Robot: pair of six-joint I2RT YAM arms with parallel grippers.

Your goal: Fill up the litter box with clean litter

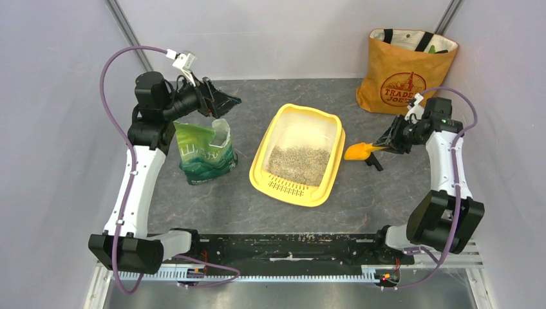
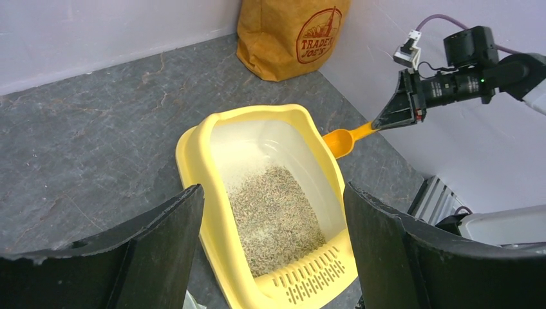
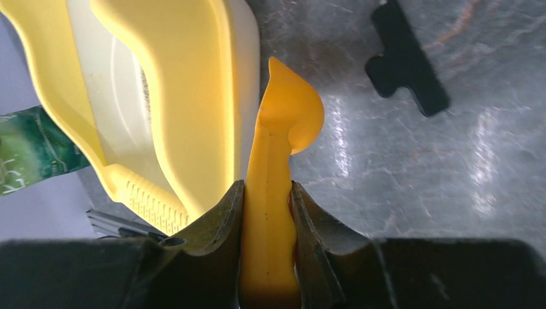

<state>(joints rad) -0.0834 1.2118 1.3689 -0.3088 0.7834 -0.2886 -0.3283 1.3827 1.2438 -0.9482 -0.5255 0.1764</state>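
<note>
A: Surface?

B: Dark grey table top [image 1: 386,199], slate-like, veined and scuffed, with a sheen beside the litter box [image 1: 262,159] on its right. Pale grey walls [image 1: 51,129] close in on three sides. A black rail [image 1: 290,248] runs along the edge nearer than the box.

A: The box itself?

B: Yellow, mid-table, set at a slant, grated end toward the arms. Grey-beige litter [image 1: 297,164] covers the floor on the grate side; the far part shows pale plastic.

A: Around the box?

B: Left of it, apart, a green bag [image 1: 205,154] stands with its top open. Beyond its far right corner, against the wall, an orange tote bag [image 1: 399,74]. Right of it, flat on the table, a small black T-shaped piece [image 1: 374,162].

A: Arms?

B: Left gripper [image 1: 232,101] hangs above the bag, left of the box, fingers spread wide, nothing between them. Right gripper [image 1: 385,144] is right of the box, clamped on the handle of an orange scoop [image 1: 357,152]; the scoop's bowl sits just beside the box's right rim. Cannot tell if they touch
</note>
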